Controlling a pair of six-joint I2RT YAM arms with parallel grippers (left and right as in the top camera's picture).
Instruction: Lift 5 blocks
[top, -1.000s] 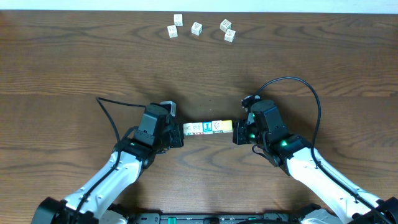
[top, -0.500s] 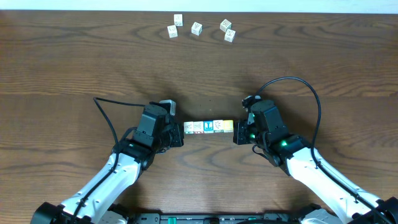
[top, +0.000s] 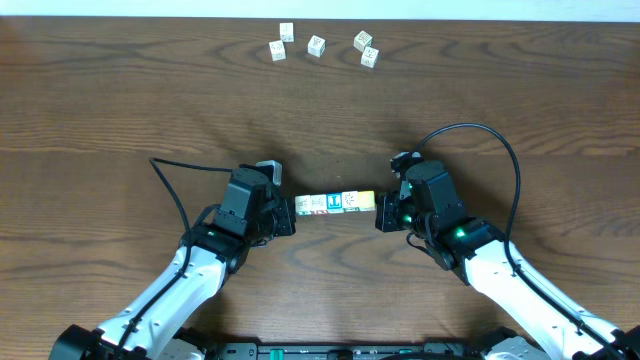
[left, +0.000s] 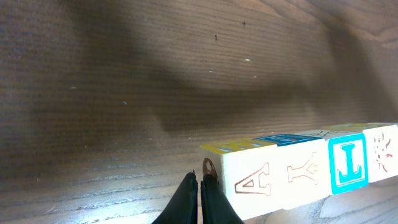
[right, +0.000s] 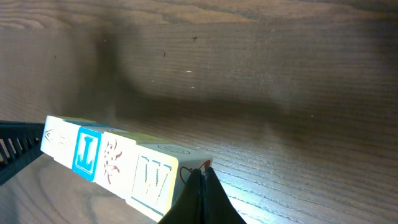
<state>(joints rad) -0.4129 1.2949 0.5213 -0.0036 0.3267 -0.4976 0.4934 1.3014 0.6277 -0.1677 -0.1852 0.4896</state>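
Blocks (top: 334, 203) sit end to end in one short row near the front middle of the table (top: 120, 100), squeezed between the two grippers. In both wrist views the row's shadow lies on the wood apart from the row, so it looks to be off the surface, though the overhead view cannot confirm that. From above the seams are visible and I can count five cubes. The left wrist view shows printed faces including a blue-framed one, and the frame edge cuts the row off on the right. In the right wrist view four faces show, one of them blue, and the far end disappears behind the dark body of the opposite gripper.

The left gripper (top: 292, 211) is clenched with its fingers pressed together, its tip against one end of the row. The right gripper (top: 378, 211) is clenched the same way against the yellowish end. Neither one has a block between its own fingers.

Five other pale cubes (top: 316, 45) lie close together at the far edge of the table. A black cable (top: 480, 135) loops over the right arm, and another (top: 175, 185) trails behind the left.
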